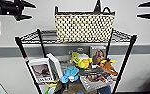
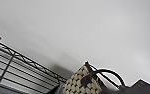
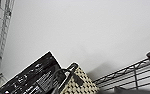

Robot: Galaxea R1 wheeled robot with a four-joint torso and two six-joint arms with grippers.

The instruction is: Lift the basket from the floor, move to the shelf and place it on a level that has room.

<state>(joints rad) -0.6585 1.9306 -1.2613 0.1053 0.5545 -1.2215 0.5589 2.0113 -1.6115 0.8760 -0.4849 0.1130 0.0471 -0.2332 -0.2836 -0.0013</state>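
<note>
Now the basket (image 1: pixel 84 27) sits on the level (image 1: pixel 47 35), the highest mesh tier of the shelf (image 1: pixel 126 58), roughly centred between the rack's posts and with its base flat on the wire. I judge it is placed there because that tier has nothing else on it, while the tier below the basket is crowded with a framed picture (image 1: pixel 41 72), a yellow toy (image 1: pixel 81 60), a blue toy (image 1: pixel 69 73) and an orange plush (image 1: pixel 108 66).

My left gripper (image 1: pixel 28 10) hangs well to the left of the basket, and my right gripper (image 1: pixel 142 10) well to its right; both have their fingers spread and touch nothing, so the basket stands on its own. My left wrist camera looks up past a corner of the basket (image 2: pixel 81 82) and its dark handle (image 2: pixel 108 75); my right wrist camera shows the opposite corner (image 3: pixel 78 82).

The wire mesh under the basket looks level and stiff enough to bear it. Behind the basket is a plain pale wall (image 1: pixel 131 30) with a grey band (image 1: pixel 6 51) running below the top tier's height.
</note>
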